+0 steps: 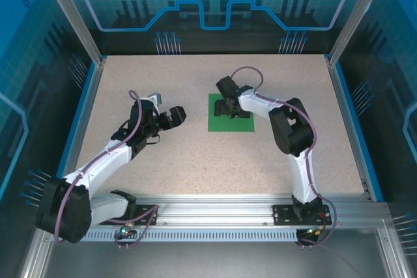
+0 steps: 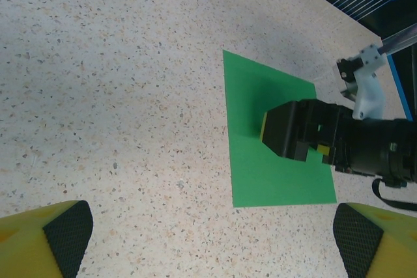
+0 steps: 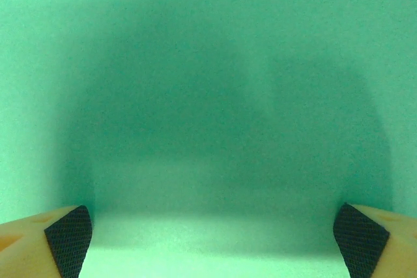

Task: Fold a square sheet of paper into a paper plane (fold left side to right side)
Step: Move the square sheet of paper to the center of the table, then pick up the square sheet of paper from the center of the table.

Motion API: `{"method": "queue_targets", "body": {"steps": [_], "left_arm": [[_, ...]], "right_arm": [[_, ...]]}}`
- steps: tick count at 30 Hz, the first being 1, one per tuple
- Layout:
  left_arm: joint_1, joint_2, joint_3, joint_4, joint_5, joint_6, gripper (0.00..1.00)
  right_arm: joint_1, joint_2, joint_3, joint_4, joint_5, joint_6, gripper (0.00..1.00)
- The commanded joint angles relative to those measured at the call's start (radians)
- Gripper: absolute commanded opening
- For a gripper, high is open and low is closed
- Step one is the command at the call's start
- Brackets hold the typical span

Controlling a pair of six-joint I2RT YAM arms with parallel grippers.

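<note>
Looking down from the top camera, I see the flat square sheet of bright green paper (image 1: 225, 125) lying on the speckled beige table (image 1: 195, 161), a little right of centre. My right arm (image 1: 290, 128) reaches in over it. The right jaws stand wide open, pointed down close above the sheet and gripping nothing; whether their tips touch the paper I cannot tell. My left arm (image 1: 111, 154) sits left of the sheet, clear of its edge. The left jaws are spread wide too, empty.

no readable text or labels anywhere, seemingly.
</note>
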Motion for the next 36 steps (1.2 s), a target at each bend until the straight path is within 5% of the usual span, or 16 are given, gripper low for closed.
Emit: {"method": "queue_targets", "body": {"steps": [1, 12, 19, 26, 36], "left_arm": [[-0.008, 0.007, 0.031, -0.022, -0.015, -0.015, 0.99], [-0.010, 0.036, 0.059, -0.043, 0.046, -0.035, 0.99], [-0.014, 0.196, 0.158, -0.133, 0.283, -0.086, 0.99], [-0.099, 0.430, 0.249, -0.112, 0.492, -0.124, 0.99], [-0.204, 0.600, 0.339, -0.153, 0.458, -0.129, 0.95]], "right_arm": [[0.049, -0.040, -0.112, -0.044, -0.070, 0.101, 1.00], [0.143, -0.179, -0.224, -0.006, -0.059, 0.077, 1.00], [0.104, -0.306, -0.222, 0.035, 0.001, -0.052, 1.00], [-0.006, -0.253, -0.220, 0.044, -0.040, -0.181, 1.00], [-0.091, -0.145, -0.171, 0.077, -0.118, -0.240, 1.00]]}}
